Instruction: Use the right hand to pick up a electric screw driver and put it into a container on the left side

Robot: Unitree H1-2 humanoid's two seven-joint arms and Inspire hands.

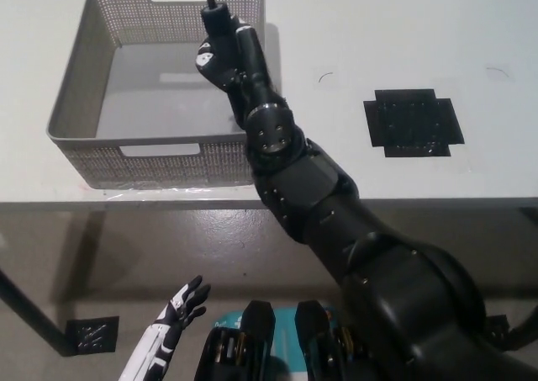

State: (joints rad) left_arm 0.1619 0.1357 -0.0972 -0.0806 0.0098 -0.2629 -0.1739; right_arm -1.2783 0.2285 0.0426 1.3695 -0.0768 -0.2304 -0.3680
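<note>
Head view: white table (353, 28), grey mesh container (71, 103), black mat (412, 122).

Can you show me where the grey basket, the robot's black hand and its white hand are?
grey basket (160, 156): head view, near wall.
black right hand (220, 51): head view, middle of hand.
white left hand (181, 307): head view, palm.

right arm (336, 213): black, bulky rounded segments, small screws | left hand (172, 324): white, dark fingers

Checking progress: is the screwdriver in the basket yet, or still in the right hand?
Still held. The right hand grips the screwdriver over the basket, whose visible floor is bare.
</note>
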